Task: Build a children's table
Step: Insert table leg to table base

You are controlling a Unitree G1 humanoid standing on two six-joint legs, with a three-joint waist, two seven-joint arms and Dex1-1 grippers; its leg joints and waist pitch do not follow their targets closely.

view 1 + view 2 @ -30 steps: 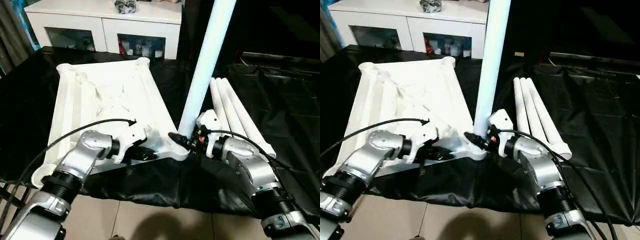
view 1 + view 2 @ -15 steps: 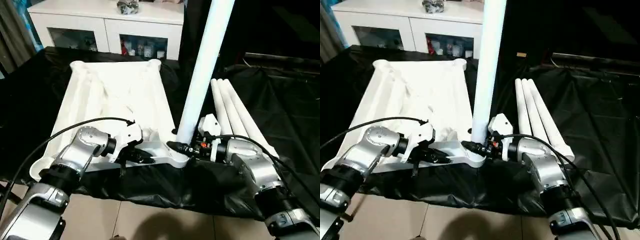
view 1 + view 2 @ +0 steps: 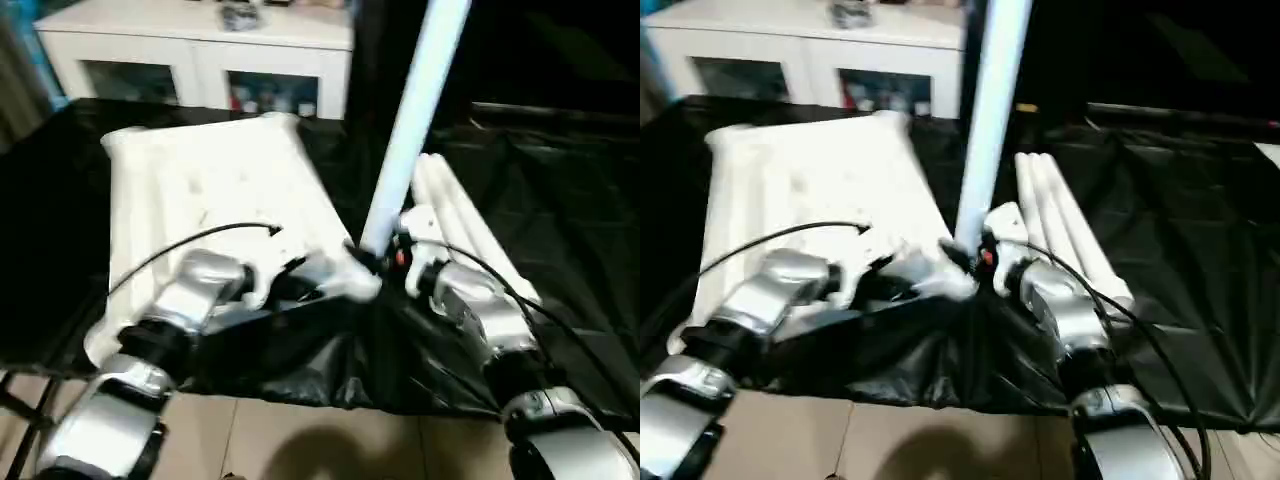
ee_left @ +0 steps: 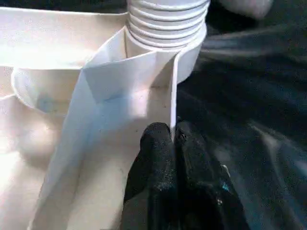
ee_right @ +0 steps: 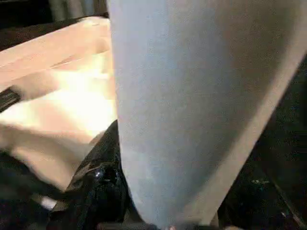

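Observation:
The white tabletop (image 3: 205,180) lies underside up on black cloth. One long white leg (image 3: 412,120) stands nearly upright in its near right corner socket (image 3: 362,285); in the left wrist view the leg's ribbed end (image 4: 165,24) sits in that socket. My right gripper (image 3: 378,262) is shut around the leg's base, one black finger (image 5: 101,175) pressed on the tube (image 5: 192,96). Just left of the socket, my left gripper (image 4: 172,134) is shut, pinching the tabletop's thin rim wall (image 4: 173,86). Three more legs (image 3: 455,215) lie side by side to the right.
A white glass-doored cabinet (image 3: 200,50) stands behind the table. Black cloth (image 3: 560,180) covers the work surface and hangs bunched over its front edge, with tiled floor (image 3: 300,445) below. A black cable (image 3: 190,250) arcs over my left forearm.
The head camera has shifted. Both grippers keep their holds. The leg still stands in the corner socket and leans about as much as before.

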